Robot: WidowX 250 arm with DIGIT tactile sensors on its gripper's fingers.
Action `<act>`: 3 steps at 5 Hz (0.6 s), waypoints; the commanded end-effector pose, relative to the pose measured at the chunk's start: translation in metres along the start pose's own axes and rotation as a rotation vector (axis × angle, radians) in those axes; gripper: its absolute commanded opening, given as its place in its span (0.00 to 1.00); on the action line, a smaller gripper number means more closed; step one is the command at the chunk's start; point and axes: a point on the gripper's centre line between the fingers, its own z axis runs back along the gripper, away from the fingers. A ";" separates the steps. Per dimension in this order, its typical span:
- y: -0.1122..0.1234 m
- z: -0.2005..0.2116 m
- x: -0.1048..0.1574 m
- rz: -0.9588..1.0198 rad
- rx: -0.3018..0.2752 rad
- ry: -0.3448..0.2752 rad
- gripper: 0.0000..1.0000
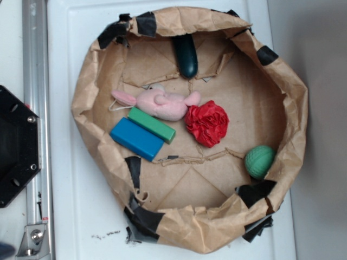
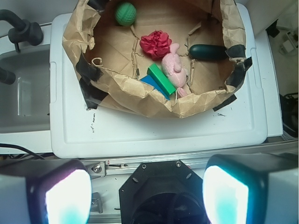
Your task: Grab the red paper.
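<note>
**Entry: red paper, not yet in hand — hazards and clearance**

Exterior view. The red paper point(image 1: 207, 123) lies near the middle of the brown paper basin point(image 1: 81, 97). The pink plush toy point(image 1: 162, 104) touches its left side, so I judge a wide grip could catch the toy's ear with it. A green block point(image 1: 152, 124) and blue block point(image 1: 136, 138) lie just in front of the toy, a dark green object point(image 1: 186, 55) sits by the far wall, and a green ball point(image 1: 259, 161) rests against the right wall. Open floor shows right of and below the paper: the safer side to come in from. My claw is out of this view.

Wrist view. My claw point(image 2: 147, 193) is spread wide, empty, well back from the basin and above the black base point(image 2: 161, 193). The red paper point(image 2: 155, 44) sits past the blocks and toy. The basin's crumpled rim stands between us; I judge a low approach would snag it. The white desk point(image 2: 154, 133) around the basin is bare.
</note>
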 end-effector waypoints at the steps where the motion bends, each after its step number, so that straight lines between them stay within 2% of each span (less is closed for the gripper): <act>1: 0.000 0.000 0.000 0.000 0.000 0.000 1.00; 2: 0.032 -0.025 0.037 0.028 0.179 0.031 1.00; 3: 0.041 -0.074 0.089 -0.154 0.119 -0.148 1.00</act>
